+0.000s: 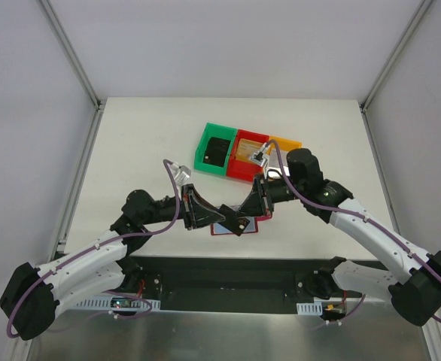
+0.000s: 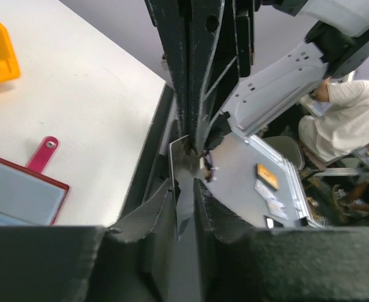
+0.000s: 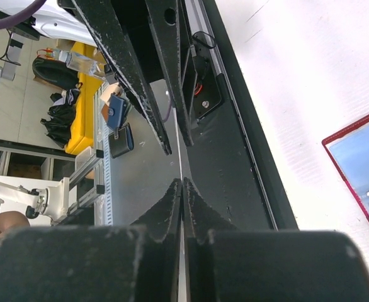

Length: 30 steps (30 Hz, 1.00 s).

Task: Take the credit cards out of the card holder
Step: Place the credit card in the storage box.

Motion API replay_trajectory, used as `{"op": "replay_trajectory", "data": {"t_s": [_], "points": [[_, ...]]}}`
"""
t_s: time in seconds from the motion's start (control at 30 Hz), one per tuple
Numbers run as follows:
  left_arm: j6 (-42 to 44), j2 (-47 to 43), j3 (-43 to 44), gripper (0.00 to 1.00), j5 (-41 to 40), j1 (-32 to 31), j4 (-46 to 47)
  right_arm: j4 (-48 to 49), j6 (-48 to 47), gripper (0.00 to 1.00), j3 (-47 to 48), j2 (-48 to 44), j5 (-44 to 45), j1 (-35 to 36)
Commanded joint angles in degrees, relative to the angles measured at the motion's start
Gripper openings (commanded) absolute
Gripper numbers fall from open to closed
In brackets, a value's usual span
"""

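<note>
The red card holder [image 1: 222,229] lies open on the table near the front edge, its blue-grey pockets up [image 2: 17,194] [image 3: 364,165]. High above it my two grippers meet tip to tip. A thin black credit card [image 2: 179,156] stands edge-on [image 3: 181,165] between them. My left gripper [image 2: 183,184] is opening at one end of it and my right gripper [image 3: 182,181] is shut on the other. From above, the card [image 1: 238,223] looks dark between the left gripper [image 1: 230,218] and the right gripper [image 1: 244,213]. A black card [image 1: 218,153] lies in the green bin and a tan-gold one [image 1: 247,154] in the red bin.
Three small bins stand in a row behind the grippers: green [image 1: 205,143], red [image 1: 241,174] and orange [image 1: 287,142]. The table's near edge and a dark rail [image 3: 235,126] run right below the card holder. The holder's red tab [image 2: 43,154] points away from it.
</note>
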Motion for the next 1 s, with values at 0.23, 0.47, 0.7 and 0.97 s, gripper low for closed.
{"op": "replay_trajectory", "data": {"t_s": [0.23, 0.47, 0.7, 0.97], "points": [[9.03, -17.28, 2.91, 0.76, -26.19, 1.93, -24.16, -3.31, -0.09, 0.0, 6.42, 1.21, 8.91, -3.8], [9.31, -25.67, 8.09, 0.78, -51.47, 2.1, -44.56, -15.71, -7.38, 0.01, 23.11, 13.86, 28.49, -4.78], [5.7, -28.21, 6.52, 0.74, -52.17, 2.1, -49.51, -15.63, -10.78, 0.01, 32.27, 21.34, 46.71, -3.81], [5.17, -29.8, 5.37, 0.74, -51.83, 2.1, -51.27, -12.87, -37.44, 0.01, 36.28, 29.59, 40.87, -1.43]]}}
